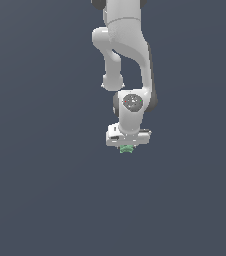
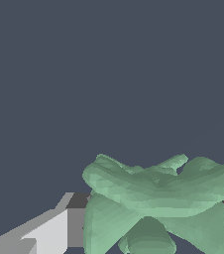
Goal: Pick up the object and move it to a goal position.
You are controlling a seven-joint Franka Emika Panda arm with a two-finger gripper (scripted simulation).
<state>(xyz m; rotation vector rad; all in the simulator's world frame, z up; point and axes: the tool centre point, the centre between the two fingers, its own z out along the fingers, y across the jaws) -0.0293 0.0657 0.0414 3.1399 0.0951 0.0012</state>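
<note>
Exterior view: white arm points down near the surface (image 1: 35, 200) middle; hand (image 1: 127, 146) clamps the light-green lumpy object (image 1: 126, 148) between its fingers (image 2: 44, 233), just beneath the palm.

The place is a bare simulated scene: a flat, uniform slate-grey background (image 1: 35, 200) fills both views, and the smooth white jointed robot arm (image 1: 127, 50) looks plainly computer-rendered.

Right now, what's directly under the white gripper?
The tiny light-green lumpy object pokes out just below the white gripper. The fingertips and the contact are covered by the gripper body and object, so the grip is unclear.
</note>
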